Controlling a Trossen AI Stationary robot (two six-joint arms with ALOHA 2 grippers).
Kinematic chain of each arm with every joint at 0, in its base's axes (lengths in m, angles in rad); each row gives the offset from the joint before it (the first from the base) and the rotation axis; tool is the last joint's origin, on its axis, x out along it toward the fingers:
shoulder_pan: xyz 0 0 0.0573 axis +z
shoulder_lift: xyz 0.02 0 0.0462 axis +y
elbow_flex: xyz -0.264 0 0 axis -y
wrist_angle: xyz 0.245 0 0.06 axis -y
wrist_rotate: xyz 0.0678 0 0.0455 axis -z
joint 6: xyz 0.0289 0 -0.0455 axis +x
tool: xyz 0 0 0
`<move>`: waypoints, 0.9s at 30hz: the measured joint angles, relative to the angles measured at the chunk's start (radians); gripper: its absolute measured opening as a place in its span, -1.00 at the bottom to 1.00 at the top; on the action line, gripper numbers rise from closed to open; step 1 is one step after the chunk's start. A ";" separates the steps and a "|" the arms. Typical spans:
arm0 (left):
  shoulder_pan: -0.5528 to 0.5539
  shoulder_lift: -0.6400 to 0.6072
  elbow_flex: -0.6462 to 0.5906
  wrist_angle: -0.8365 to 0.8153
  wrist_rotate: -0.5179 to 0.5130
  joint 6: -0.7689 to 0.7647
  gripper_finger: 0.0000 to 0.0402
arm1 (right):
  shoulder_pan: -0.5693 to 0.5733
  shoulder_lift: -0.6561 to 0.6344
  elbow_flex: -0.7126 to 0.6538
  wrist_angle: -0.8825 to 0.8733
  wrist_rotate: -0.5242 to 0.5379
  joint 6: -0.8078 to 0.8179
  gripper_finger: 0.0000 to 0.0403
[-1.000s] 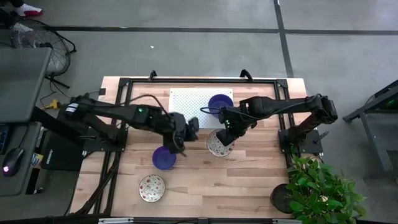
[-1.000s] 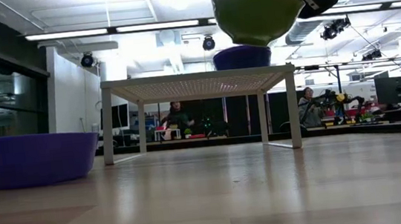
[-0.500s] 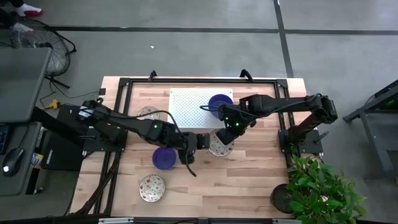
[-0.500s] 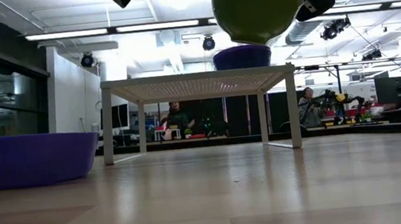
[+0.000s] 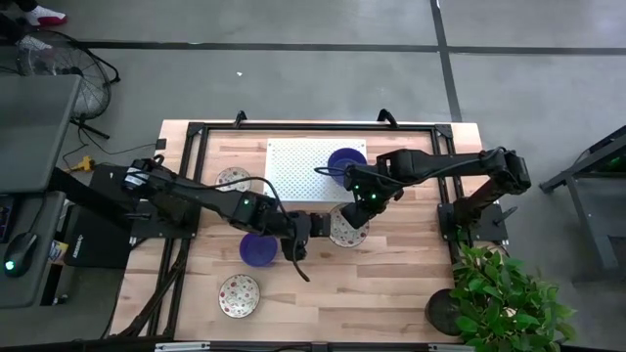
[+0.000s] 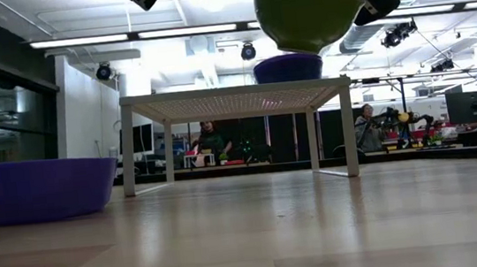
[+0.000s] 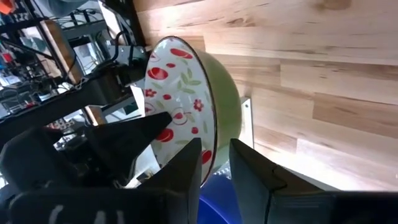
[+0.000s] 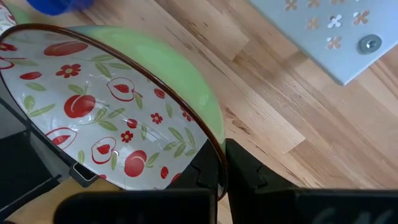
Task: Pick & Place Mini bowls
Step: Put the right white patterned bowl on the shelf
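The right gripper [image 5: 358, 217] is clamped on the rim of a patterned bowl [image 5: 345, 227], cream inside with red fruit and green outside, and holds it in the air just in front of the white perforated rack [image 5: 298, 168]; the low view shows this bowl [image 6: 308, 12] well above the table [image 6: 258, 238]. The left gripper [image 5: 311, 224] is at the opposite side of the same bowl; in the left wrist view its fingers [image 7: 186, 171] straddle the bowl rim with a narrow gap, one inside and one outside, and contact cannot be confirmed. A blue bowl [image 5: 346, 162] sits on top of the rack at its right end. A second blue bowl [image 5: 256, 248] rests on the table beneath the left arm. A second patterned bowl [image 5: 239, 295] lies near the table's front-left area, and a third patterned bowl [image 5: 233, 179] lies just left of the rack, partly hidden by the left arm
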 joint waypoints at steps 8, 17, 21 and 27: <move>0.000 0.000 0.000 0.002 0.000 0.024 -0.37 | -0.002 0.000 0.000 -0.013 0.004 0.000 -1.00; 0.001 0.000 0.000 0.001 0.002 0.117 -0.34 | -0.003 0.000 0.000 -0.040 -0.003 -0.052 -1.00; 0.001 0.000 0.000 0.000 0.007 0.175 -0.33 | -0.015 0.000 0.000 -0.042 -0.024 -0.084 -1.00; 0.014 0.000 0.000 -0.001 -0.019 0.256 -0.33 | -0.024 0.000 0.000 -0.048 -0.045 -0.115 -1.00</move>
